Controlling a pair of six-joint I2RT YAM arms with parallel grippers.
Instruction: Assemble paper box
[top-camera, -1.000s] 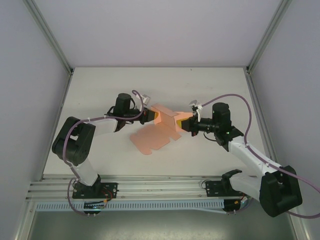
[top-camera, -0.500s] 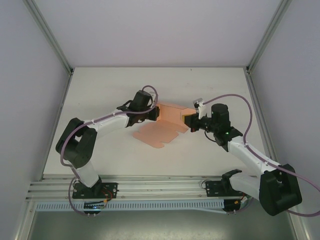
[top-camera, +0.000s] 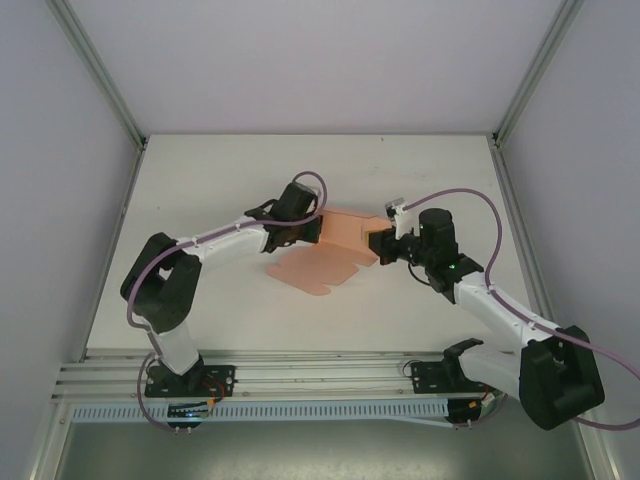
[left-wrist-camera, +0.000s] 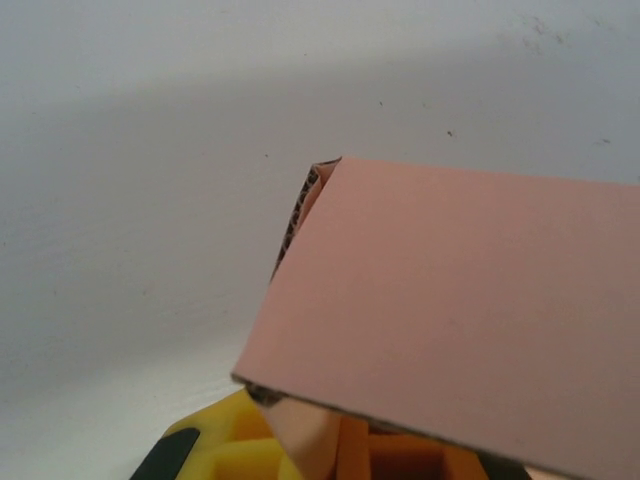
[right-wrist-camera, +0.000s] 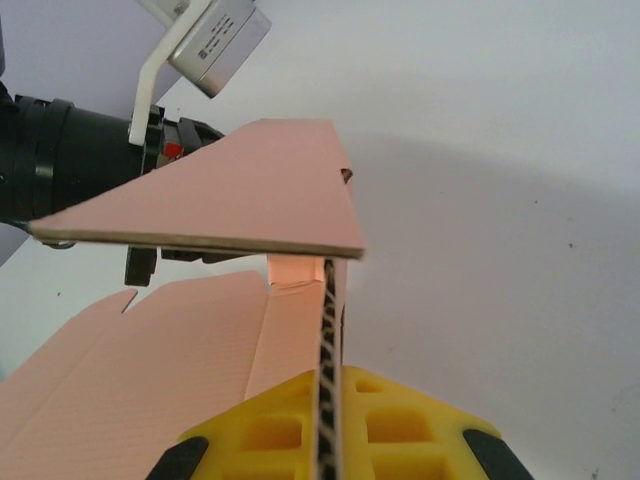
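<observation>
Salmon-pink paper box (top-camera: 315, 265), partly folded, long axis left-right, left tool (top-camera: 318, 229) and right tool (top-camera: 373, 243) clamped on it

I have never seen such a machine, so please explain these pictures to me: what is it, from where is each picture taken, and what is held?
These are two robot arms, the left arm and the right arm, bolted at the near edge of a white table. The wide picture comes from a fixed camera above and behind them. The two close pictures come from a camera on each wrist, looking past that arm's yellow fingers. On the table lies the box: a pink card sheet, mostly flat. The left fingers and the right fingers are each shut on a raised part at its far end.
</observation>
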